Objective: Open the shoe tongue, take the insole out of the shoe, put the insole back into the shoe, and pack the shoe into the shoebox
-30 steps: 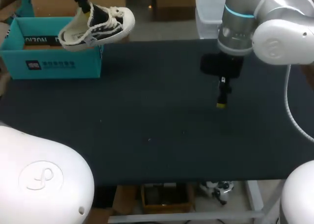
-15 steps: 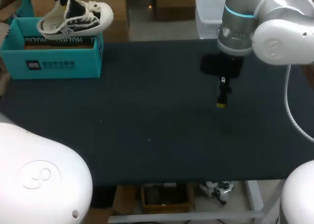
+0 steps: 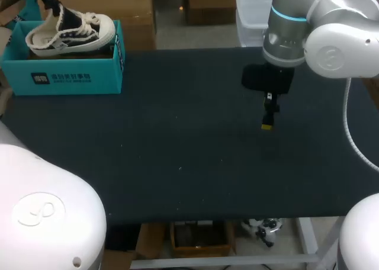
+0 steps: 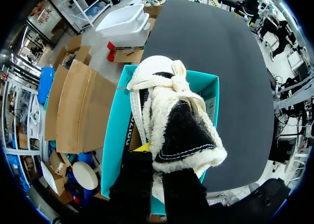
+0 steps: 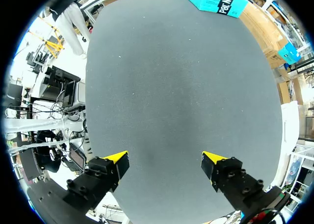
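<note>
I count one shoe (image 3: pixel 68 30), at the open top of one teal shoebox (image 3: pixel 62 77). There is one dark table (image 3: pixel 189 157), and the shoebox stands on it. I have two grippers: my left gripper (image 4: pixel 156 157) is above the shoebox, and my right gripper (image 5: pixel 165 162) is well apart from the shoebox.

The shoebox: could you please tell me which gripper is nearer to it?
Left. The left gripper grips the shoe by its tongue directly over the shoebox; the right gripper hangs open above the table, far off to one side.
</note>
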Robot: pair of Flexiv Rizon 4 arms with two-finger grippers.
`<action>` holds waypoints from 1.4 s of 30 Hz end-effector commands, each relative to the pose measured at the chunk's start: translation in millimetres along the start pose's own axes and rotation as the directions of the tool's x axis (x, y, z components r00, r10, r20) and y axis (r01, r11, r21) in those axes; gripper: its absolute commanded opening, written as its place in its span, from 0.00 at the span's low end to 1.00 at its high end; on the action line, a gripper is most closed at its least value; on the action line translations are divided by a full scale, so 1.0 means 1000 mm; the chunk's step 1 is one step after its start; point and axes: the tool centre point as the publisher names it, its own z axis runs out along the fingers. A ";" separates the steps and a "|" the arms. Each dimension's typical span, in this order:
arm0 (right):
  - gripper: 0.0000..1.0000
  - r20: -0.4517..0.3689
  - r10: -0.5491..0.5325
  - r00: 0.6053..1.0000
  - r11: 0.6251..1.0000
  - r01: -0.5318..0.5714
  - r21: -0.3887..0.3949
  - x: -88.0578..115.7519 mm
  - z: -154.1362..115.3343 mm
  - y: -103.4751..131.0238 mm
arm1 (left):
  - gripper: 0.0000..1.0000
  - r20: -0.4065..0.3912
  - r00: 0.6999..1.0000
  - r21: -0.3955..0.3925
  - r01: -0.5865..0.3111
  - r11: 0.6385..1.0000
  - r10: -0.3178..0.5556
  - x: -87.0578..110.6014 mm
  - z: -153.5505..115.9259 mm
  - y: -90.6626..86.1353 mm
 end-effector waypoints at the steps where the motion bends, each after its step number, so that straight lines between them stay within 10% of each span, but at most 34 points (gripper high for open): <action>1: 1.00 0.001 0.001 1.000 1.000 -0.001 0.001 0.001 -0.001 -0.001 | 0.00 -0.082 0.997 0.021 0.004 1.000 -0.002 -0.022 0.020 0.008; 20: 1.00 0.001 0.001 1.000 1.000 -0.001 0.001 0.001 -0.001 -0.001 | 0.01 -0.214 0.976 -0.043 0.021 0.999 -0.030 -0.036 0.107 0.029; 25: 1.00 0.001 0.001 1.000 1.000 -0.001 0.001 0.001 -0.001 -0.001 | 1.00 -0.222 0.974 -0.058 0.033 0.998 -0.045 -0.034 0.114 0.029; 42: 1.00 0.001 0.001 1.000 1.000 -0.001 0.001 0.001 -0.001 -0.001 | 1.00 -0.125 0.992 -0.032 -0.023 0.999 0.019 0.023 0.037 -0.029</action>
